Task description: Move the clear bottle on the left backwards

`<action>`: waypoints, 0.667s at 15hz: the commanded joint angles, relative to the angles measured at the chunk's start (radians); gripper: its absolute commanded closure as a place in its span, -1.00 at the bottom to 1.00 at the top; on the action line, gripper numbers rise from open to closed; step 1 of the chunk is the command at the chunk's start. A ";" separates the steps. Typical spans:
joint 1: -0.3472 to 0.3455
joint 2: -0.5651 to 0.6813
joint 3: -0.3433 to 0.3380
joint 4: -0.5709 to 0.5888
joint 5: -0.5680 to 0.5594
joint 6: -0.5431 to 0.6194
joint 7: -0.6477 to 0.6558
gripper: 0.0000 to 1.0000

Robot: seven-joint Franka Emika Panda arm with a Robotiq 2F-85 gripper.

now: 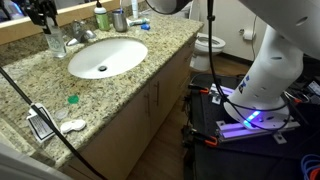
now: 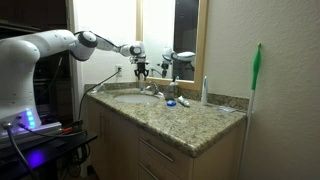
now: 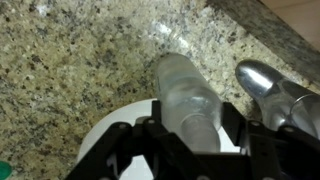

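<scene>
Bottle held at the sink's back corner

Clear bottle [image 3: 186,85] sits between the end effector [image 3: 188,125] fingers, which press on both its sides, so it is pinched. Body is see-through plastic with faint ribs, and speckled stone shows through it. The end nearest the camera is hidden by the end effector, and the bottle is upright. In an exterior view the bottle [image 1: 56,40] is a pale blur under the end effector [image 1: 45,14], just beside the faucet [image 1: 80,36], near the back wall.

In the wrist view the chrome faucet [image 3: 275,95] is just beside the bottle and not touching it. The white sink [image 3: 100,140] rim curves near the bottle's lower part.

The worktop [image 1: 150,60] is tan speckled granite with an oval white sink [image 1: 120,55] set into it. A greenish soap bottle [image 1: 101,18] and a cup [image 1: 120,20] stand behind the sink, well apart from the clear bottle. A small green cap [image 1: 72,99] lies on the front stretch of stone.

This is a bathroom, with wood cabinet doors below, a toilet [image 1: 210,42] beyond the worktop's end and a mirror [image 2: 160,30] above it.

The white arm [image 2: 50,45] reaches out level from its base and the wrist bends down, so the end effector [image 2: 141,70] points at the worktop near the faucet.
</scene>
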 commanded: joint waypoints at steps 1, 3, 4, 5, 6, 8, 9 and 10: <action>0.092 0.028 -0.100 0.010 0.032 0.064 0.000 0.28; 0.151 0.050 -0.155 0.007 0.022 0.090 0.000 0.28; 0.169 0.064 -0.170 0.020 0.018 0.084 0.001 0.28; 0.194 0.077 -0.193 0.020 0.015 0.077 0.001 0.28; 0.173 0.093 -0.186 0.059 -0.011 0.062 0.002 0.28; 0.180 0.103 -0.208 0.068 -0.015 0.054 0.002 0.28; 0.170 0.101 -0.213 0.070 -0.010 0.050 0.002 0.28; 0.171 0.099 -0.231 0.058 0.002 0.050 0.002 0.28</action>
